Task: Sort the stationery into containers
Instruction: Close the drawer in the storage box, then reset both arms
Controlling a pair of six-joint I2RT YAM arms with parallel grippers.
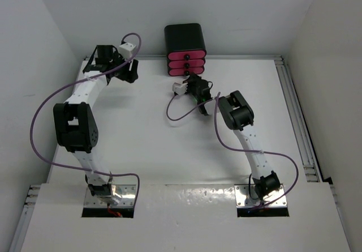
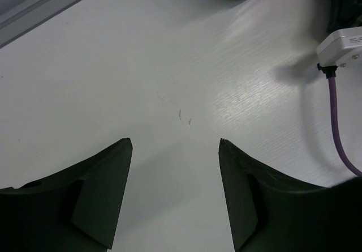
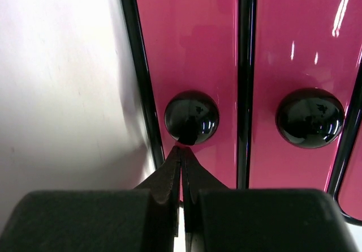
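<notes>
The containers are three pink drawers (image 1: 186, 63) with dark round knobs, stacked in a black rounded box (image 1: 185, 37) at the back middle of the table. My right gripper (image 1: 191, 77) is shut and empty right in front of them. In the right wrist view its tips (image 3: 181, 148) meet just below the knob (image 3: 191, 118) of the bottom drawer (image 3: 192, 48), beside the knob (image 3: 310, 118) of the drawer above. My left gripper (image 1: 130, 72) is open at the back left, its fingers (image 2: 110, 178) wide apart over bare table. No stationery is in view.
Purple cables (image 1: 39, 122) loop beside both arms, and one (image 2: 335, 122) runs from the white camera housing (image 2: 342, 47) on the right wrist. White walls enclose the table (image 1: 141, 133) on three sides. A metal rail (image 1: 297, 122) runs along its right edge.
</notes>
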